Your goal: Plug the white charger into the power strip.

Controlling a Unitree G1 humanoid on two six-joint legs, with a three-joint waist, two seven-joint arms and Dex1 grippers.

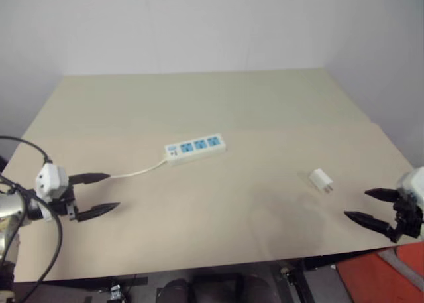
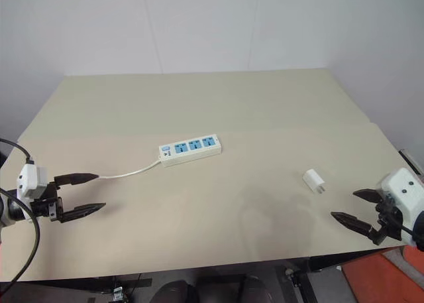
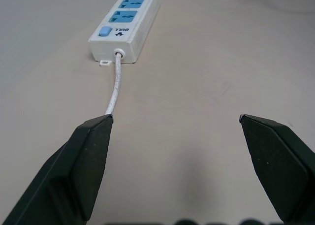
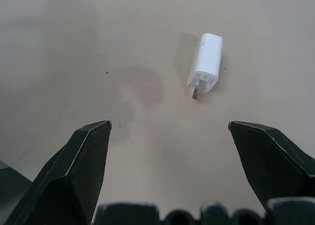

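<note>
- The left gripper [image 1: 99, 194] hovers over the near left corner of a beige table [image 1: 199, 111], its two black fingers spread wide with nothing between them and aimed toward the table's middle.
- A thin white cord [image 1: 136, 172] runs along the tabletop from beside the upper finger of that gripper to the near end of the power strip; in the left wrist view the cord [image 3: 114, 89] passes just by one fingertip, and whether it touches cannot be told.
- The power strip [image 1: 195, 148] lies flat a little left of the table's centre, angled slightly, its three blue sockets facing up in a row and a small blue panel at the cord end.
- The white charger [image 1: 321, 181] lies on its side on the right half of the table, well apart from the strip, its short prongs pointing toward the near right corner.
- The right gripper [image 2: 356, 208] hangs at the near right edge, fingers wide apart and empty, pointed toward the charger [image 4: 205, 64] and near it without touching.
</note>
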